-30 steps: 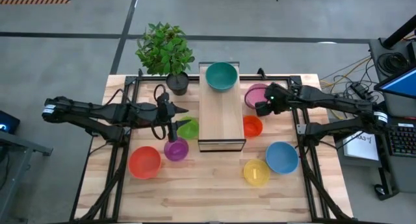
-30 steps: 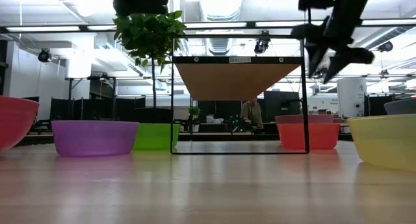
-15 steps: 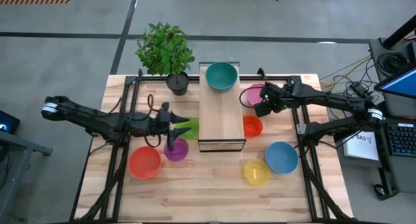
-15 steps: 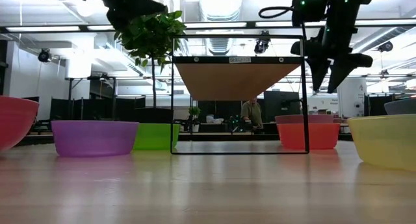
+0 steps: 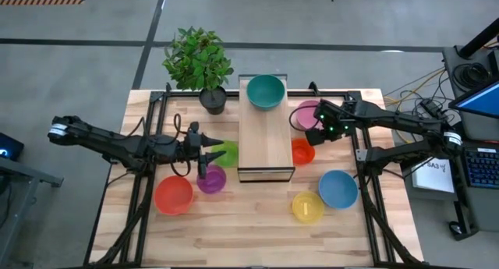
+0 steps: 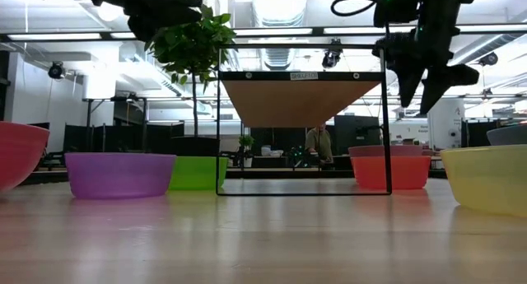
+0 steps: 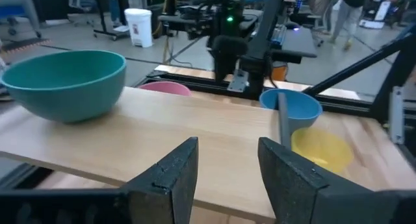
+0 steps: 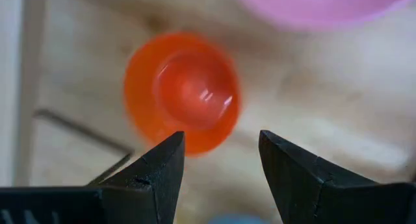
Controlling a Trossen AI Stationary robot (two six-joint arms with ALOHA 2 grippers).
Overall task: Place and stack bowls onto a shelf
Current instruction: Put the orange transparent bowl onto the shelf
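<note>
Here, from above: teal bowl (image 5: 265, 91) alone on the far end of the shelf (image 5: 265, 140), seven bowls around it on the table (image 5: 249, 218). Right end effector (image 5: 318, 133) between pink bowl (image 5: 306, 113) and orange bowl (image 5: 302, 152), probably lining up a pick; nearer the orange bowl than a second ago. Left end effector (image 5: 206, 161) beside green bowl (image 5: 227, 153), above purple bowl (image 5: 210, 178), barely moved from earlier.

At table height: right fingers apart, hanging high above the orange bowl (image 6: 387, 170).

Left wrist: fingers apart, empty, facing the shelf (image 7: 162, 139).

Right wrist: fingers spread over the orange bowl (image 8: 182, 91), not touching.
</note>
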